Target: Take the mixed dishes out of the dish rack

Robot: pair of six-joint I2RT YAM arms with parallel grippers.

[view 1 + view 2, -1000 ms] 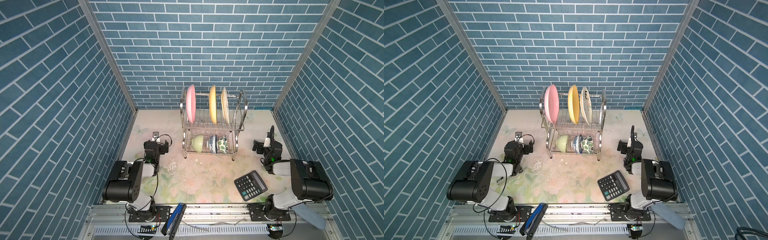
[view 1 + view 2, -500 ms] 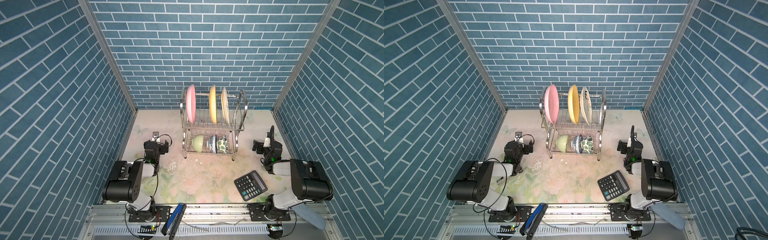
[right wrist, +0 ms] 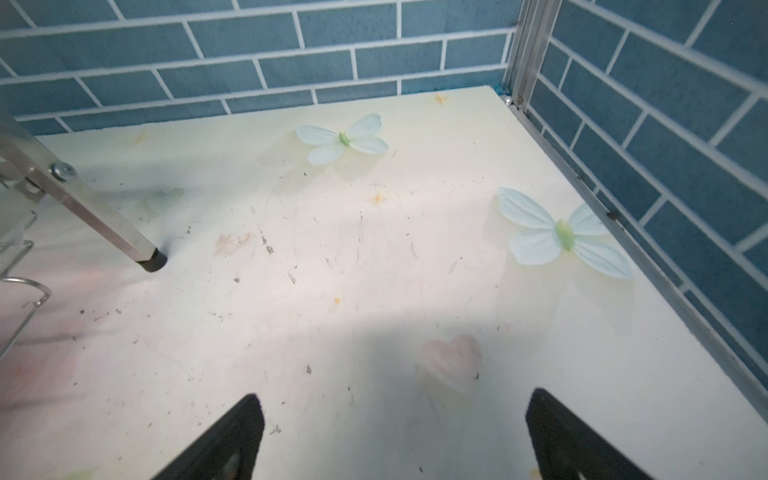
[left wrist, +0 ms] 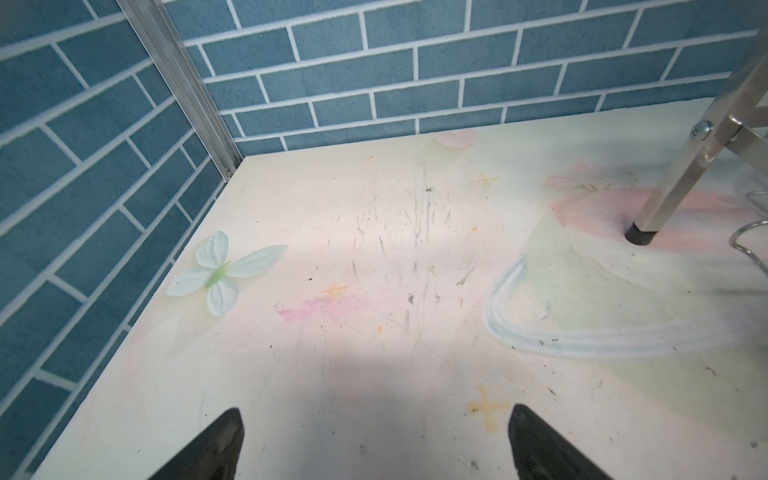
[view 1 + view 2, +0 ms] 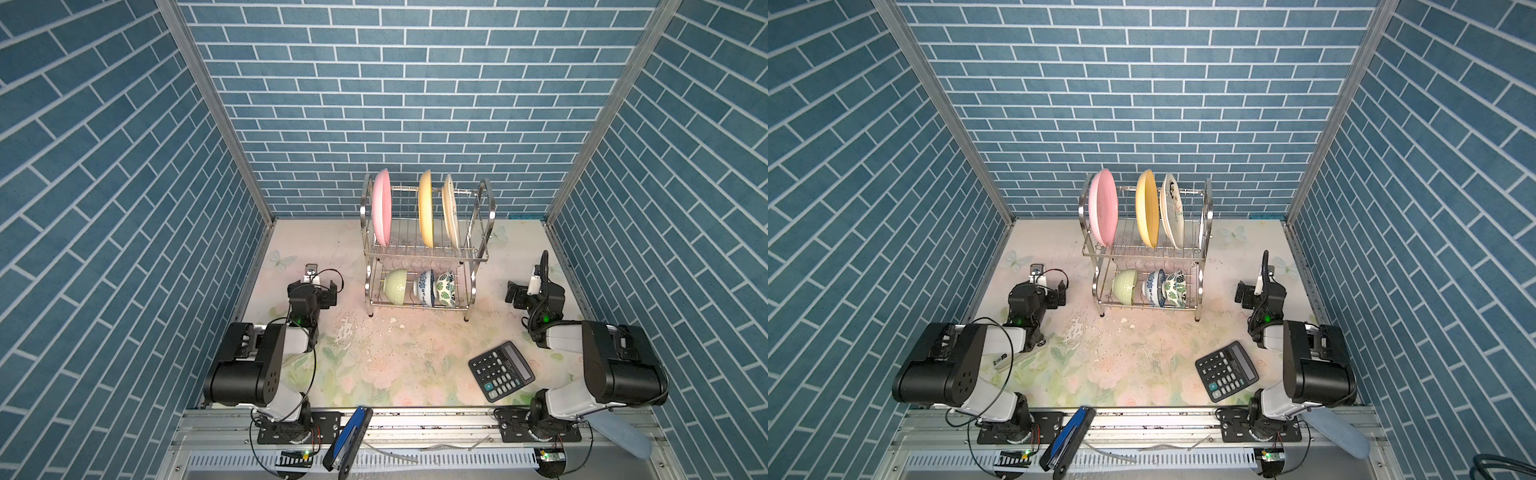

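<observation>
Three plates: we see the pink plate (image 5: 381, 208), yellow plate (image 5: 426, 214) and cream plate (image 5: 1173, 212) on edge in the upper tier. Pink is at the left end, and after a gap yellow and cream stand close together.
Cream plate face: it carries a small dark drawing, too small for us to make out.
Three bowls: the green bowl (image 5: 395, 286), blue-white bowl (image 5: 426, 287) and leaf bowl (image 5: 446, 288) lie on their sides in the lower tier, in that order from left to right. The last two are pressed close.
Rack (image 5: 486, 220): it is shiny silver wire with two tiers, arched side frames and four legs with black feet. It stands mid-table, toward the back wall.
Table (image 5: 395, 374): pale floral print with butterflies, scratched and speckled with crumbs.
Left gripper (image 4: 376, 415): we see its jaws spread wide with nothing between them, low over bare table to the left of the rack. One rack leg shows in its wrist view.
Right gripper (image 3: 394, 397): its jaws are likewise spread and empty, over bare table to the right of the rack.
Calculator (image 5: 501, 371): black, lying askew at the front right, near the right arm and well apart from the rack.
Change: against the views from a second and half a second before, we find nothing moved. The arms, dishes and calculator sit where they were.
Writing: the calculator's key markings are too small for us to read.
</observation>
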